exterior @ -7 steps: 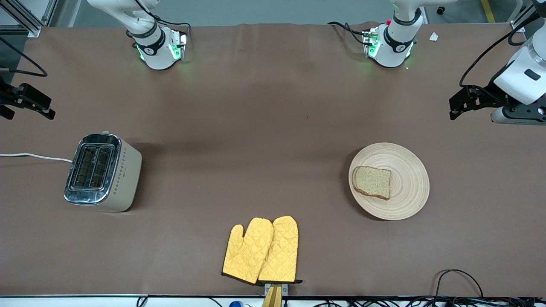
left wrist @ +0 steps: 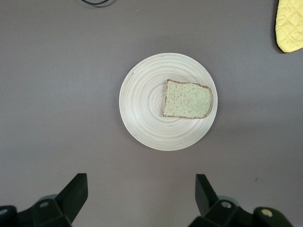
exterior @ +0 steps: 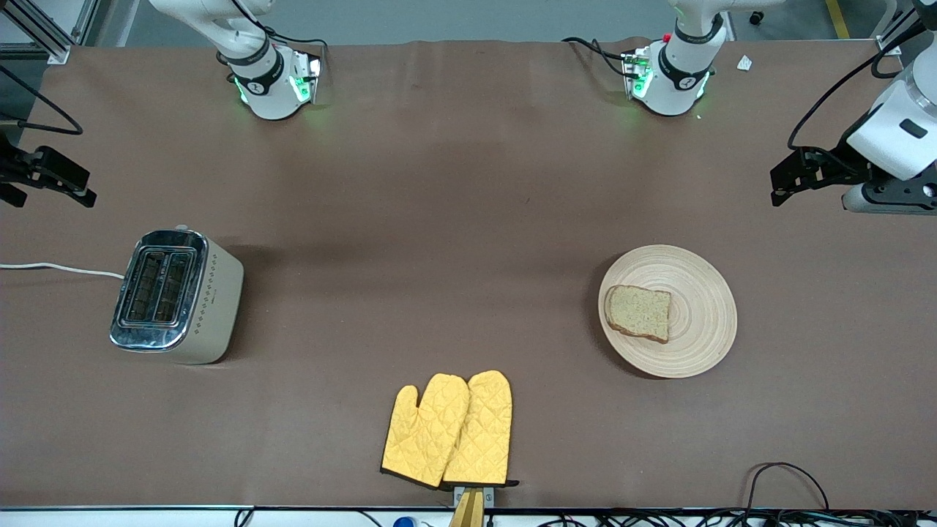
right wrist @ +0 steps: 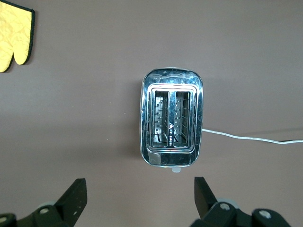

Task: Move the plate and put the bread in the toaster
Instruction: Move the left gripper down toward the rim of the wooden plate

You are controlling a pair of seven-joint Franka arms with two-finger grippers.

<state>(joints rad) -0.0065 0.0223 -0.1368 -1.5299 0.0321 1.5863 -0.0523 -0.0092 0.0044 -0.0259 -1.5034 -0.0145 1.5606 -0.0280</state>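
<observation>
The round wooden plate [exterior: 695,344] lies toward the left arm's end of the table, with the slice of speckled brown bread [exterior: 638,312] on it. The cream toaster [exterior: 212,304] with its chrome top stands toward the right arm's end, both slots empty. My left gripper [exterior: 780,187] is open and empty, high over bare table, apart from the plate. My right gripper [exterior: 79,192] is open and empty, high over bare table, apart from the toaster. The left wrist view shows the plate [left wrist: 142,118] and bread [left wrist: 187,100] past the open gripper [left wrist: 141,194]. The right wrist view shows the toaster [right wrist: 171,90] past the open gripper [right wrist: 140,196].
Two yellow oven mitts [exterior: 450,432] lie at the table's front edge, between the toaster and the plate and nearer to the front camera. The toaster's white cord [exterior: 58,268] runs off the table's end. Black cables [exterior: 787,476] lie at the front edge.
The right gripper has shifted very slightly. The plate, bread and toaster have not moved.
</observation>
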